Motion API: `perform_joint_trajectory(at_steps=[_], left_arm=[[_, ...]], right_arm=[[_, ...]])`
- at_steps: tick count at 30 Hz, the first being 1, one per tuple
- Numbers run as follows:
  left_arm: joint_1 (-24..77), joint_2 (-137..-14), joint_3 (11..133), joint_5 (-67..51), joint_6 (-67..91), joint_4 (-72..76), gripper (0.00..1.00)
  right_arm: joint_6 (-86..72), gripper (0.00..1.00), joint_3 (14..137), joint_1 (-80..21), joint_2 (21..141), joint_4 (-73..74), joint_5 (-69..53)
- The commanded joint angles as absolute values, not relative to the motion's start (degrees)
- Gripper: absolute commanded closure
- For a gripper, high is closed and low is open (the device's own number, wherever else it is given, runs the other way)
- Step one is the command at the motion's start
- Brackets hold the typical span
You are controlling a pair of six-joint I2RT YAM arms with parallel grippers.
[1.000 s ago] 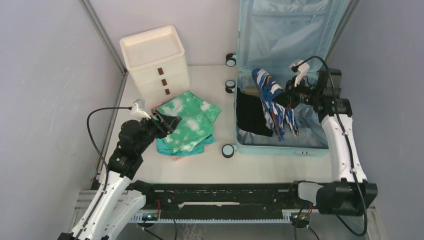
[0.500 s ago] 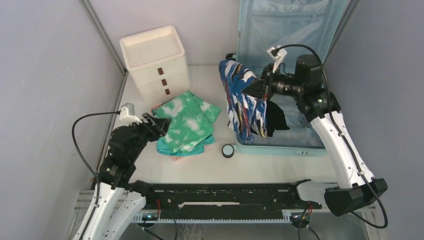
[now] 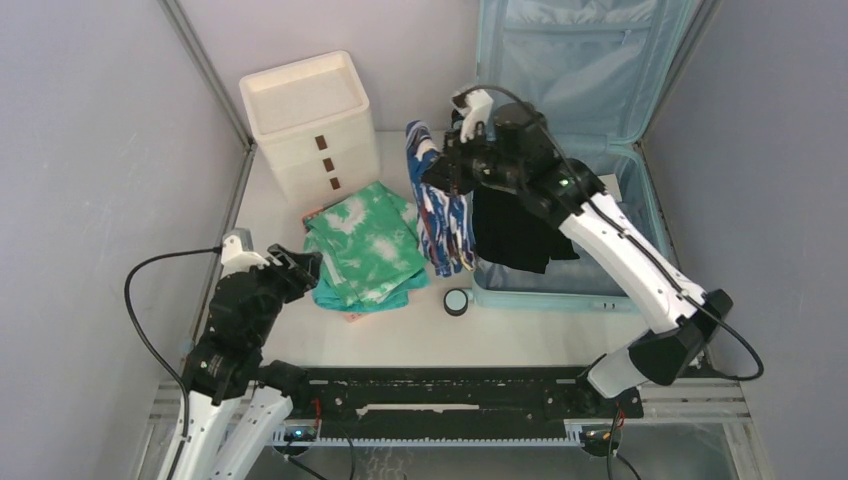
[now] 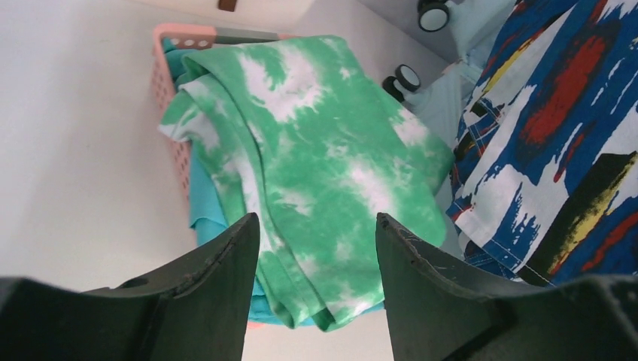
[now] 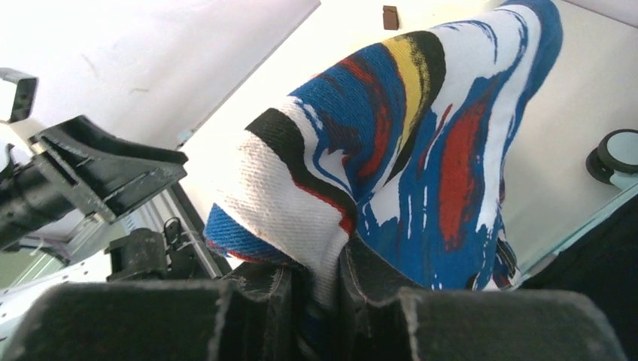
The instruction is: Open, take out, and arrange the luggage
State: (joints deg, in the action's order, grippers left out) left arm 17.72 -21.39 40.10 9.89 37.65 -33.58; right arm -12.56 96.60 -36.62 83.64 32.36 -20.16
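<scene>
The luggage lies open at the back right, its lid upright against the wall and a black garment inside. My right gripper is shut on a blue, white and red patterned garment, which hangs over the table just left of the case. In the right wrist view the cloth is pinched between the closed fingers. My left gripper stands open and empty, short of a green tie-dye garment heaped on a pink basket. Seen from the left wrist, that green garment lies beyond the gripper.
A white three-drawer box stands at the back left. A teal cloth lies under the green one. Suitcase wheels stick out toward the basket. Grey walls close in both sides.
My right arm has swung left, carrying the patterned garment out of the luggage to above the table beside the basket. My left arm has drawn back toward the near left, still open.
</scene>
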Motion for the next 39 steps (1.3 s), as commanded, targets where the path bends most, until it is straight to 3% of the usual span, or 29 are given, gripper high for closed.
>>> perform_joint_trajectory(at_steps=[1, 19, 21, 25, 28, 34, 39], left_arm=[[18.0, -19.4, 43.1, 14.4, 38.3, -37.2, 0.38], [18.0, -12.2, 44.6, 17.8, 41.8, -45.5, 0.38], [17.9, -11.7, 44.6, 17.7, 42.4, -46.1, 0.38], [17.9, -11.7, 45.1, 16.5, 43.1, -46.5, 0.39], [18.0, -12.2, 46.1, 14.7, 42.9, -45.6, 0.39], [18.0, -13.4, 46.4, 5.9, 41.4, -36.7, 0.40], [18.0, -19.3, 43.7, -2.2, 44.6, -25.8, 0.47]], right_arm=[[-12.0, 1.00, 104.9, -42.8, 87.6, 28.1, -6.8], [-17.8, 1.00, 127.8, -57.4, 121.9, 29.2, 2.2], [-19.7, 0.88, 127.6, -58.3, 124.3, 26.9, 1.0], [-19.7, 0.38, 128.7, -59.3, 128.2, 21.8, -9.5], [-18.0, 0.16, 130.3, -58.9, 127.4, 20.5, -18.3], [-12.1, 0.14, 129.9, -52.6, 119.2, 21.2, -34.2], [-2.7, 0.18, 118.5, -42.9, 108.3, 22.4, -50.4]])
